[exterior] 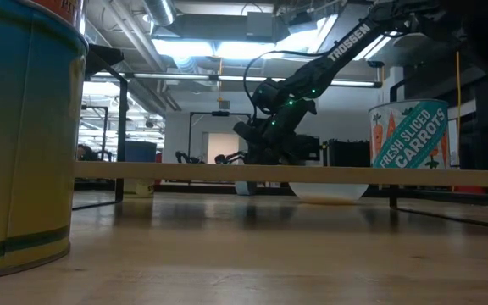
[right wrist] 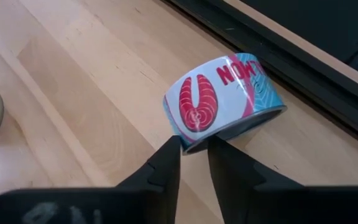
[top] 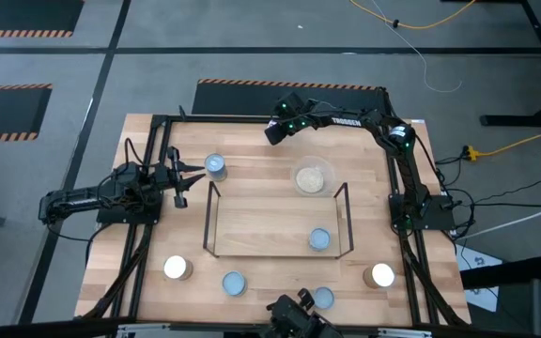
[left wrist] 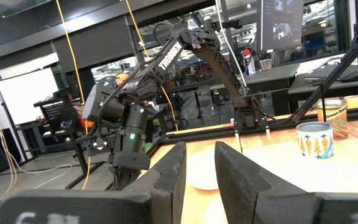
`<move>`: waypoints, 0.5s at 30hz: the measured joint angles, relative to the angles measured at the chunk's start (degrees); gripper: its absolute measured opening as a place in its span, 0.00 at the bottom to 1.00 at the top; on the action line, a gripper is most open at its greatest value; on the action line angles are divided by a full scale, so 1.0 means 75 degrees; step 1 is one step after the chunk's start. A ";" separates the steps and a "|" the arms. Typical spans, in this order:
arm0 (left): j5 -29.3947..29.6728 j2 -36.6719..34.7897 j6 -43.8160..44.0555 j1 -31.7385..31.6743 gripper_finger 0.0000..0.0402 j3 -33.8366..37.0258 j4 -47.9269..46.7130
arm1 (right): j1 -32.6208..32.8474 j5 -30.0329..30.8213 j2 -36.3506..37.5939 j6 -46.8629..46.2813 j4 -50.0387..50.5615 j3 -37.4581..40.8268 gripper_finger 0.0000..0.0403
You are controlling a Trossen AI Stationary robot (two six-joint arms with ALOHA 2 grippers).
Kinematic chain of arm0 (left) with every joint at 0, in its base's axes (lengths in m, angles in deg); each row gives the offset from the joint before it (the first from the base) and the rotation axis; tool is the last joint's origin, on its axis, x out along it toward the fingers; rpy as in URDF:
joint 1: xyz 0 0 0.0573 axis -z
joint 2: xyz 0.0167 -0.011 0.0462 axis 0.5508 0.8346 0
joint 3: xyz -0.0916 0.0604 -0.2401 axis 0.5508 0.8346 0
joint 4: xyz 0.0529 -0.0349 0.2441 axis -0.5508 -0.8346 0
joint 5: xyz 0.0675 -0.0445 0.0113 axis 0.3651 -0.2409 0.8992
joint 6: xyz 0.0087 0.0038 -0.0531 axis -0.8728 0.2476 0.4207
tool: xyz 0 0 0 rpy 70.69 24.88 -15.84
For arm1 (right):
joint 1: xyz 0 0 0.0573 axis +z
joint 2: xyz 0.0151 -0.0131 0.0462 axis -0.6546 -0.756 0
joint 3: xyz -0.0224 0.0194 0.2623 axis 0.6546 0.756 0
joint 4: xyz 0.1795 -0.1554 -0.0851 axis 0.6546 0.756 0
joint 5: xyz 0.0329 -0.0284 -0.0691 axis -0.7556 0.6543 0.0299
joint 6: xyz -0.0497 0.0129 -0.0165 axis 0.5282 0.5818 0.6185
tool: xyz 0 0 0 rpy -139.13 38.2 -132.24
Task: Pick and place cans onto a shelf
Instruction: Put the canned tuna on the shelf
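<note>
The right arm's fingers [right wrist: 166, 168] stand slightly parted and empty, their tips just short of a squat round tin with a pink-and-teal salmon label [right wrist: 225, 102]. The tin sits dead ahead of them at the 12 o'clock edge of the pale wooden table [top: 261, 188]. It seems tipped over, its axis horizontal. The thin black wire shelf [top: 209, 221] lies toward 6 o'clock. The left arm's fingers [left wrist: 169, 177] wait released at 9 o'clock, farther away.
</note>
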 joint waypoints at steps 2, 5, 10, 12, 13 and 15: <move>0.0000 0.0000 0.0003 0.0000 0.19 -0.0003 0.0000 | 0.0000 0.0000 0.0000 0.0149 -0.0003 0.0000 0.16; 0.0000 0.0002 0.0001 0.0000 0.19 -0.0003 0.0002 | 0.0000 0.0003 0.0000 0.0168 -0.0003 0.0000 0.07; 0.0000 0.0002 0.0003 0.0000 0.19 -0.0003 0.0000 | 0.0000 0.0003 0.0000 0.0181 -0.0006 0.0000 0.02; 0.0000 0.0002 0.0000 0.0000 0.19 -0.0002 0.0000 | 0.0000 0.0003 0.0000 0.0183 -0.0006 0.0000 0.03; 0.0000 -0.0001 0.0003 0.0000 0.19 -0.0002 0.0000 | 0.0000 0.0003 0.0000 0.0201 -0.0006 0.0000 0.03; 0.0000 0.0002 0.0000 0.0000 0.19 0.0000 0.0000 | 0.0000 0.0003 0.0000 0.0338 -0.0003 0.0000 0.03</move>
